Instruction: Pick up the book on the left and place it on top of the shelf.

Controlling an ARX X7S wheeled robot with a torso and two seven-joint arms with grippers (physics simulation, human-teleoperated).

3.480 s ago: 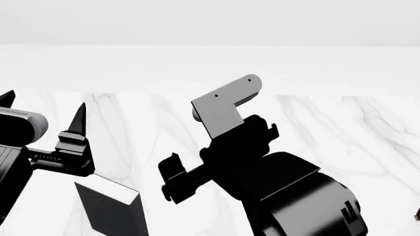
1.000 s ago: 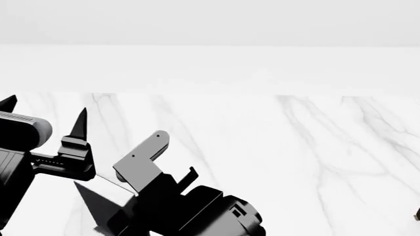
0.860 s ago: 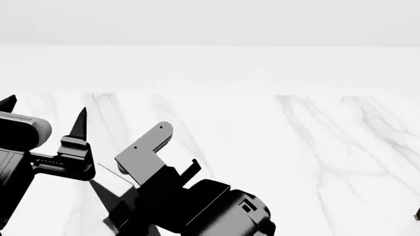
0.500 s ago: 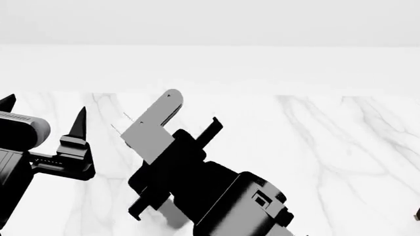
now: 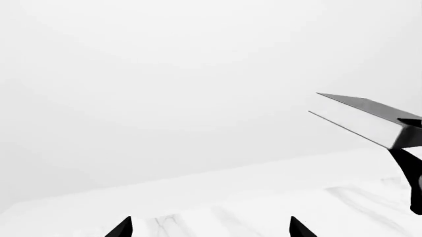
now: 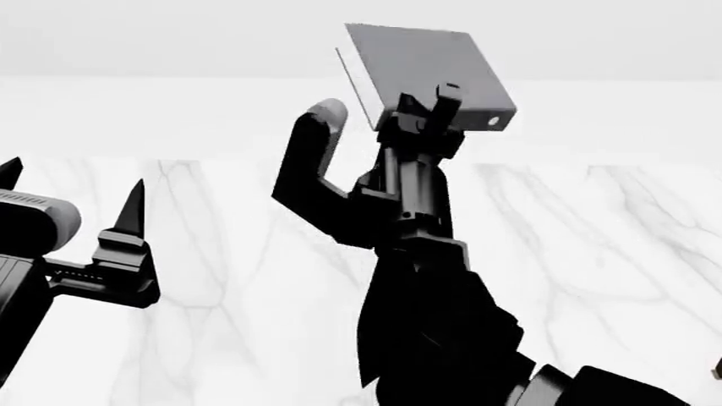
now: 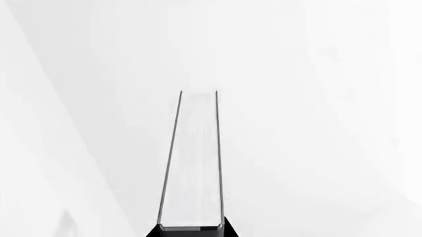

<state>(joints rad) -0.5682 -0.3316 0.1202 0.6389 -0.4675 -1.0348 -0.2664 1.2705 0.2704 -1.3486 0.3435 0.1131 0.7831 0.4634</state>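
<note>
Right gripper: clenched on the book, gripping it at its lower edge. The book is held high above the marble surface, clear of it, with its flat cover facing the head camera and tilted. In the right wrist view the book runs straight out from the jaws, long axis in line with my reach, white page edges between two thin dark covers.

Left gripper: released, fingers spread, nothing between them. It hangs low at the left, well apart from the book. From its wrist camera the book appears off to one side, raised, with a fragment of the right gripper at its end.

Governing relation: the book is in the right arm's charge, so the right arm must carry it to the shelf.

Not verified: the shelf appears in no view, so I cannot say which way it lies from the book. The right arm hides part of the surface. The pale background gives little depth. Judgement: lift achieved; placement not yet begun.
</note>
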